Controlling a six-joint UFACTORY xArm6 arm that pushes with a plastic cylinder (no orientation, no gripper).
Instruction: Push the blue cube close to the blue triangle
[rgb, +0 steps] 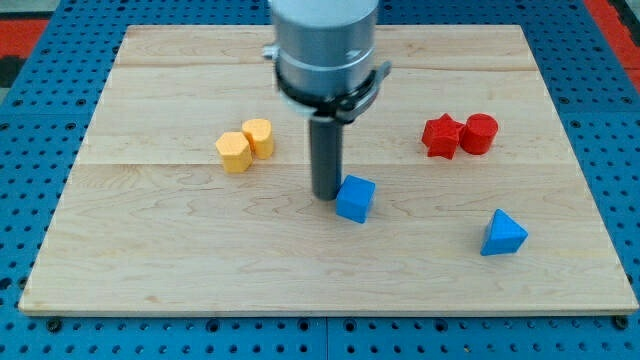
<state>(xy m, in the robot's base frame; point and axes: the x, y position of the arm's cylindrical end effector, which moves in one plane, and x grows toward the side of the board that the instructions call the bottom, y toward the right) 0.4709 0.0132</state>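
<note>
The blue cube (355, 198) sits on the wooden board near the middle, slightly toward the view's bottom. The blue triangle (502, 234) lies at the view's lower right, well apart from the cube. My tip (324, 193) rests on the board right against the cube's left side. The arm's grey body rises above it and covers the top middle of the board.
Two yellow blocks (244, 146) sit together left of my tip. A red star (441, 136) and a red cylinder (479, 133) sit together at the right. The board's edge (320, 310) runs along the view's bottom. The green blocks are hidden behind the arm.
</note>
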